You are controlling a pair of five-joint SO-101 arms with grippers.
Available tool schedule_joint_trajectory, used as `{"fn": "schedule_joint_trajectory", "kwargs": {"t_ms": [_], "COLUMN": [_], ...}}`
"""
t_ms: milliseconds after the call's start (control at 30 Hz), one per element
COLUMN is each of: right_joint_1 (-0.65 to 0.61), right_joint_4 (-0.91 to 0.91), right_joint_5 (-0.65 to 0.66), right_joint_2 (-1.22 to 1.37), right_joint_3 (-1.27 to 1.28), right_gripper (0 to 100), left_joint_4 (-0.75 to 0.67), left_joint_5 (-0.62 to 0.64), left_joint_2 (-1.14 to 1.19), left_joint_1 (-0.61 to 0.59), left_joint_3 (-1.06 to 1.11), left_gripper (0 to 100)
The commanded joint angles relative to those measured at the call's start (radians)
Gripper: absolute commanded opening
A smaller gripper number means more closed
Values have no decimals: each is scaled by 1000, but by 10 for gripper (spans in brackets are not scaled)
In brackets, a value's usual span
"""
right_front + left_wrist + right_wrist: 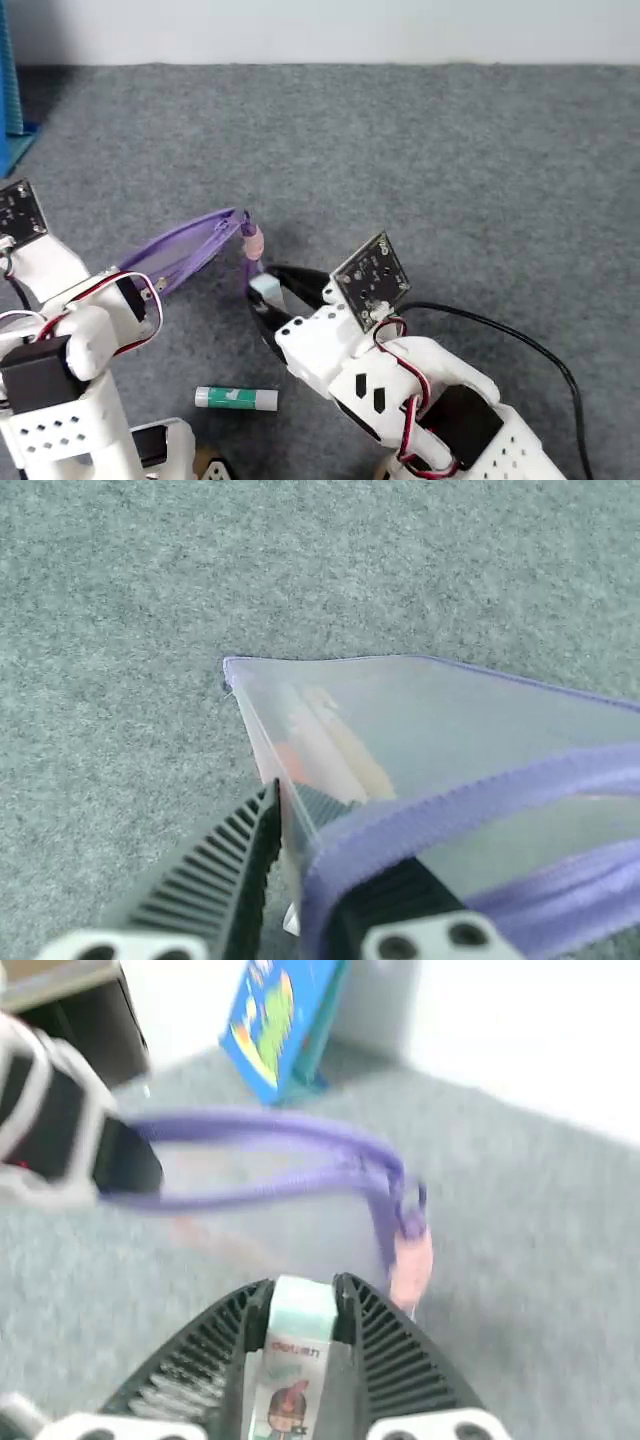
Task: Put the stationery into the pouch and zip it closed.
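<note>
While the left fingers [225, 865] pinch one end of the purple pouch [185, 245], we see its mouth standing open. The right fingers [390, 1355] grip a small mint-and-white eraser [297, 1335] just short of that mouth, near the pink zip pull [412, 1260]. A green glue stick [236, 398] lies on the grey worktop [450, 180] between the two arms. Something orange sits inside the pouch; we can't tell what. The eraser's lower part is cut off.
</note>
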Motion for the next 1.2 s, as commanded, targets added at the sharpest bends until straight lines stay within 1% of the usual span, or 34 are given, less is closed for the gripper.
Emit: {"fn": "schedule_joint_trajectory", "kwargs": {"t_ms": [0, 67, 133, 267, 433, 633, 767, 967, 1033, 1100, 1167], "right_joint_1": [-7, -7, -7, -7, -7, -4, -4, -7, -7, -7, -10], "right_joint_4": [-170, -277, -374, -513, -691, -796, -920, -1139, -1152, -1118, -1043], "right_joint_5": [40, 54, 72, 92, 143, 146, 149, 290, 304, 304, 304], "right_joint_2": [-24, -21, -5, 67, 197, 354, 415, 464, 455, 429, 386], "right_joint_3": [-66, -57, -41, -15, -6, -3, 80, 264, 278, 276, 264], "right_gripper": [8, 8, 8, 8, 8, 8, 8, 14, 61, 146, 240], "left_joint_4": [5, 3, 5, 5, 5, 5, 5, 5, 5, 5, 5], "left_joint_5": [17, 17, 20, 25, 63, 64, 64, 64, 64, 64, 64], "left_joint_2": [-2, -2, -2, -2, -2, -2, -2, -2, -2, -2, -2], "left_joint_1": [11, 14, 43, 100, 107, 106, 103, 104, 104, 104, 103], "left_joint_3": [-33, -33, -33, -33, -33, -35, -36, -38, -38, -38, -38], "left_gripper": [11, 11, 11, 11, 11, 11, 11, 11, 11, 11, 11]}}
